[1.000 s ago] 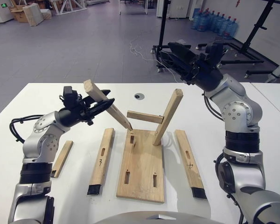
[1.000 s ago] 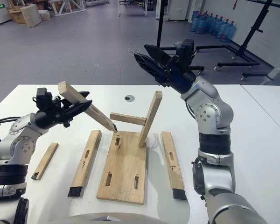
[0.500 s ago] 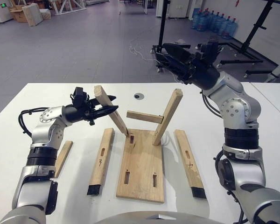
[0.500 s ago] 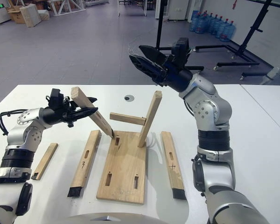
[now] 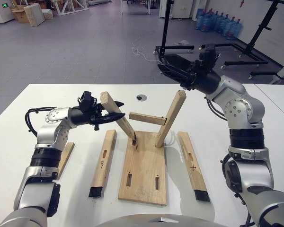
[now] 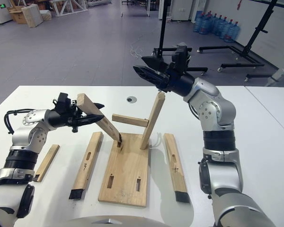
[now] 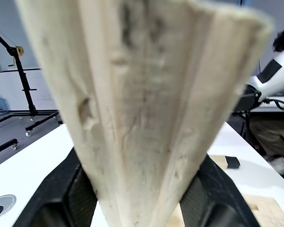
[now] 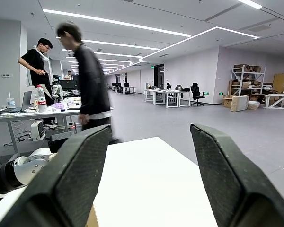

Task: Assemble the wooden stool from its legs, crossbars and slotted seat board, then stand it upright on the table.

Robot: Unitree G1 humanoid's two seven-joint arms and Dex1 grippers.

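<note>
On the desk (image 5: 47, 94) the seat board (image 5: 143, 168) lies flat, slots up. A standing leg (image 5: 170, 118) sits tilted in a far slot, and a crossbar (image 5: 146, 118) sticks out of it toward my left.

The left tool (image 5: 114, 109) is clamped on the second leg (image 5: 125, 126), gripping near its upper end. That leg leans over, with its lower end at the far-left slot (image 5: 134, 141). I can't tell if the end is in the slot or just on its lip.

The right tool (image 6: 139, 63) has its jaws apart and holds nothing. It hangs in the air near the top of the standing leg, and I see no contact.

One loose leg (image 5: 102, 163) lies flat left of the board, another loose leg (image 5: 192, 165) right of it. A short crossbar (image 5: 64, 160) lies near the desk's left side.

My read is that we're seating leg two, early in the build.

Next I'd tip the held leg upright so its end drops into the slot and it meets the crossbar's free end. I'd probably want the right tool gripping the standing leg first to steady it. The risk is that a sideways push levers that leg out.
</note>
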